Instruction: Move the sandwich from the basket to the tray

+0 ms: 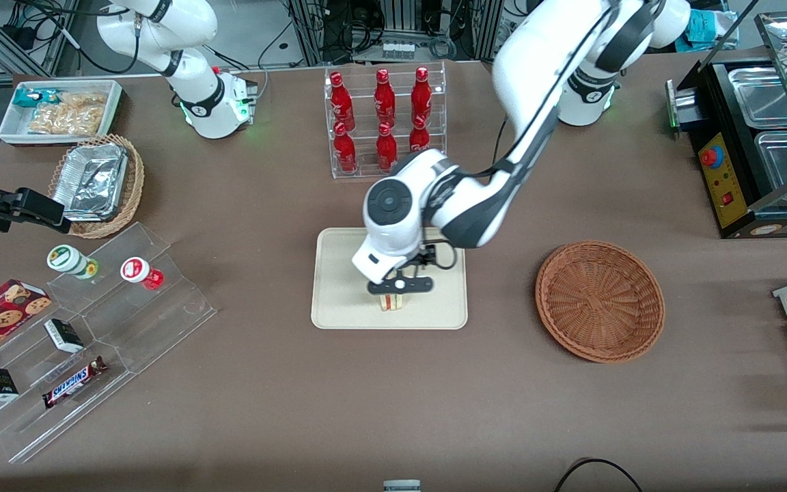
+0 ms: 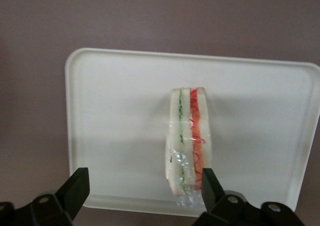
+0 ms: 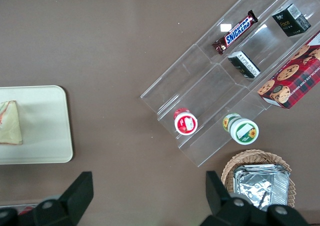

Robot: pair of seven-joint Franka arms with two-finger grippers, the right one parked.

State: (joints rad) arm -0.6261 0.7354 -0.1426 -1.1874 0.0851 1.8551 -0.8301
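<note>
The sandwich [image 1: 393, 301], a pale wedge in clear wrap with red and green filling, stands on its edge on the cream tray [image 1: 342, 273], near the tray's middle. My left gripper [image 1: 397, 290] hovers just above it, open. In the left wrist view the sandwich [image 2: 188, 141] rests on the tray [image 2: 115, 116] with one fingertip [image 2: 211, 185] beside it and the other fingertip [image 2: 76, 187] wide apart from it. The reddish-brown wicker basket [image 1: 599, 300] lies empty toward the working arm's end of the table. The right wrist view shows the sandwich [image 3: 10, 122] on the tray [image 3: 45, 131].
A clear rack of red bottles [image 1: 384, 121] stands farther from the front camera than the tray. A clear stepped shelf [image 1: 86, 335] with snacks, a tan basket of foil containers [image 1: 96, 184] and a white bin [image 1: 59, 113] lie toward the parked arm's end. A black appliance [image 1: 755, 143] stands toward the working arm's end.
</note>
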